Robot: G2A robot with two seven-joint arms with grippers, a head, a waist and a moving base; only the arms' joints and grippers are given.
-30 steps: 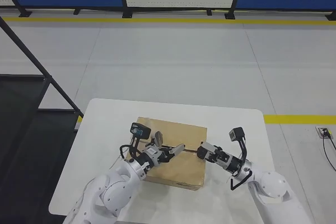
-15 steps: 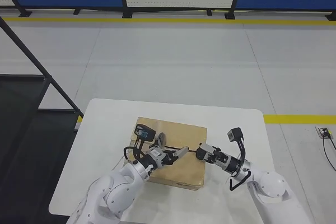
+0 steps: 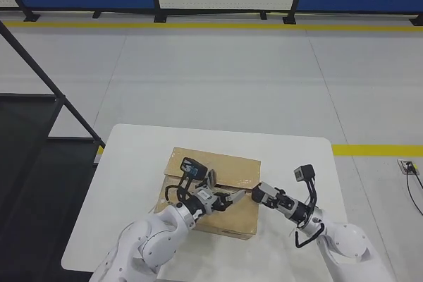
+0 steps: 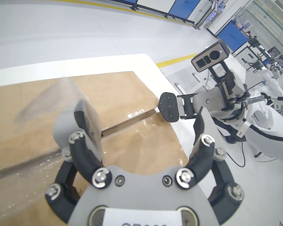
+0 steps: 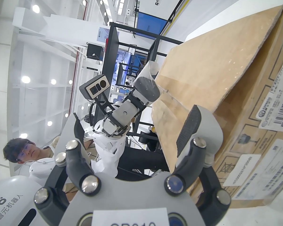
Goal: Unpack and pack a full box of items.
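A brown cardboard box (image 3: 234, 218) lies in the middle of the white table (image 3: 296, 162). Its top seam (image 4: 128, 122) is split open a little near the right edge, with shiny clear tape around it. My left gripper (image 3: 222, 197) hovers over the box top and is open (image 4: 143, 116). A curl of clear tape (image 4: 68, 88) clings to one of its fingers (image 4: 86, 123). My right gripper (image 3: 256, 192) is at the box's right edge by the seam end, also open (image 5: 135, 121). One of its pads (image 4: 169, 106) touches the top edge.
The box side facing the right arm carries several printed labels (image 5: 273, 109). A black metal frame (image 3: 49, 106) stands left of the table. Bare tabletop surrounds the box on all sides, narrowest at the back.
My left gripper has slid rightward along the box top toward the right gripper. The right arm's wrist shifted slightly right and toward the front, its fingers staying at the box edge.
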